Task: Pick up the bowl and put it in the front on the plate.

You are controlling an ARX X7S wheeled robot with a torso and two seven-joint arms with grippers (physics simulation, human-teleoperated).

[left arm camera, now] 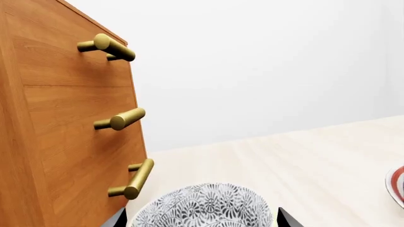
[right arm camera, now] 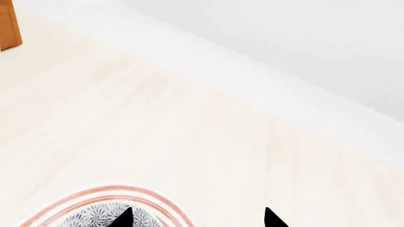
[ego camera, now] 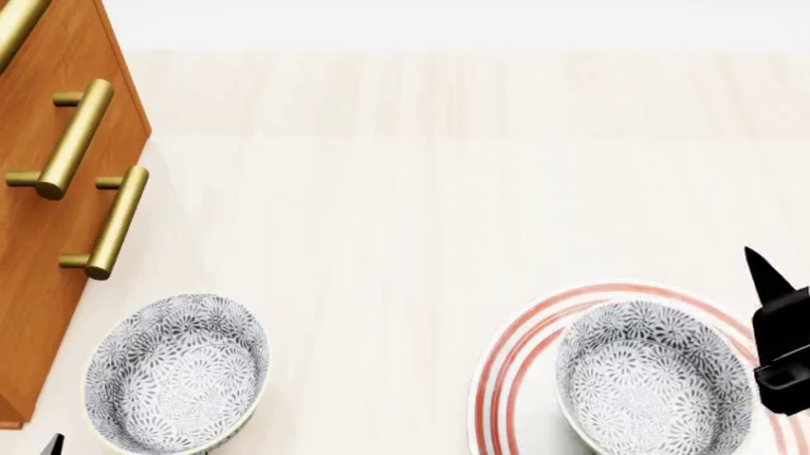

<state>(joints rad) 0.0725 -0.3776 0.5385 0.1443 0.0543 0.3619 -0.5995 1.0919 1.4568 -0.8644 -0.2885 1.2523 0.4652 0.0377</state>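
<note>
Pale wood bench carries everything. At the lower right of the head view a patterned bowl sits on the red-ringed plate. The right fingers are spread wide, their dark tips apart at the bottom of the right wrist view, beside that bowl at the plate's right edge and holding nothing. A second bowl rests on the bench at lower left, beside the brown cabinet with brass handles. The left fingers stand wide on either side of this bowl.
</note>
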